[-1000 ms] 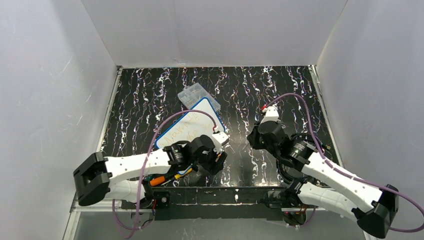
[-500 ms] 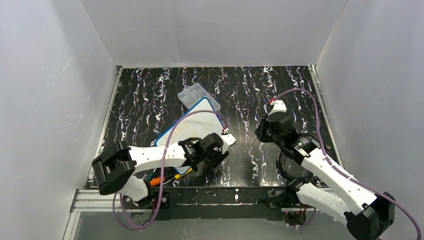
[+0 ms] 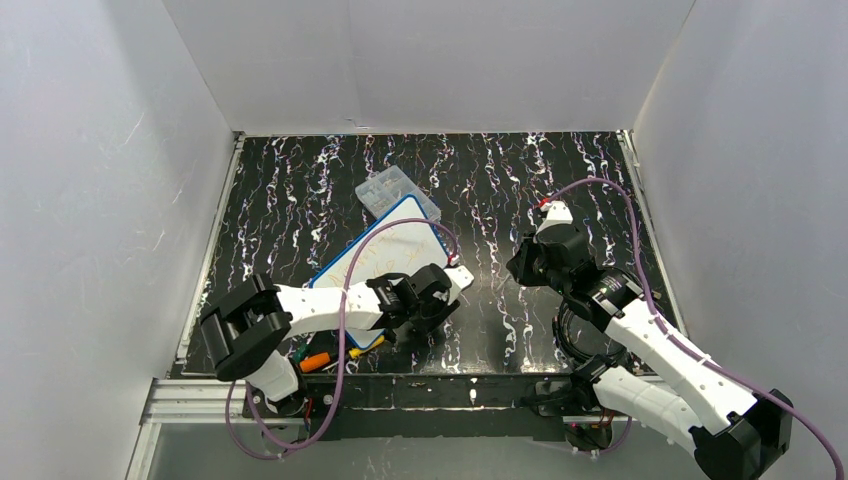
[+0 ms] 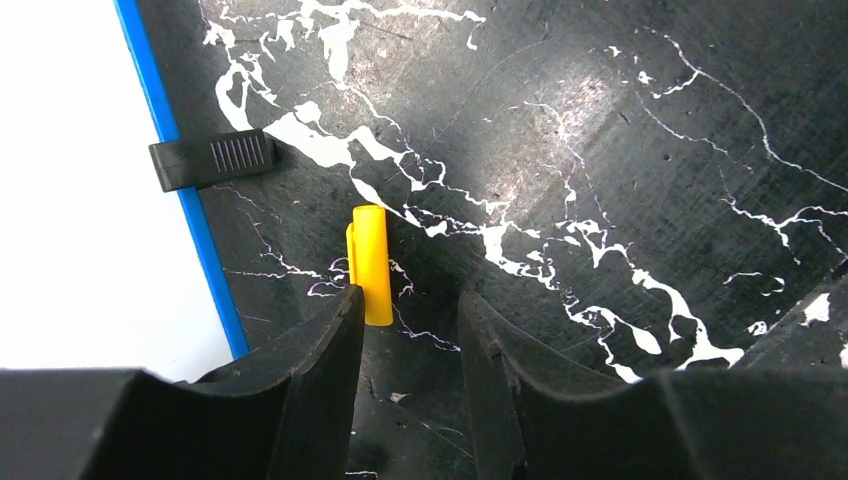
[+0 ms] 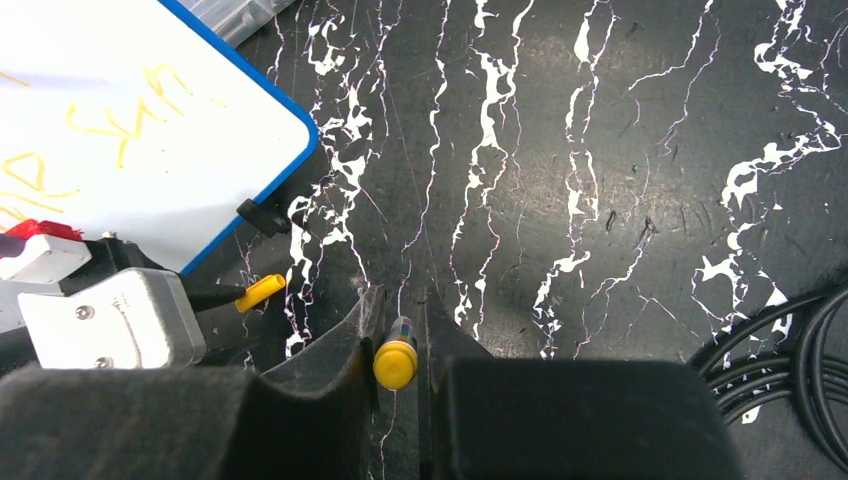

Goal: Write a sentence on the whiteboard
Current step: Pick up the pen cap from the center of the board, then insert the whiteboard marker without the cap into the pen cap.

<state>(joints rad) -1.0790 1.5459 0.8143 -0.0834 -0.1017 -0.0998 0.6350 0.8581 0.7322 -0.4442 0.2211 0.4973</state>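
In the overhead view, an orange object [image 3: 315, 361] lay at the bottom left by the arm bases, too small to identify.

To the right of it and a little higher in that frame, your left gripper [image 4: 408, 295] sat low over the black marbled table [image 4: 620, 150]. Its fingers were spread apart and clamped nothing. A yellow cap [image 4: 370, 262] lay on the table against the inner side of the finger at lower left of the wrist frame, with a clear gap to the other finger. Higher in that frame, a black clip [image 4: 213, 160] sat on the blue rim of the whiteboard [image 4: 80, 200], which filled the left edge.

Your right gripper [image 5: 400, 300] was clenched on a marker [image 5: 396, 362], whose yellow end faced the wrist camera at bottom centre. Black cables [image 5: 800, 350] curled at lower right of that frame.

From overhead, the whiteboard lay slanted left of centre, with its lower corner showing below your left arm. The sentence [image 3: 380, 262] ran across the whiteboard in thin orange-yellow script, too small to read. Farthest up, a clear box [image 3: 397, 192] sat right at the whiteboard's upper edge. You could not tell whether the two touched.
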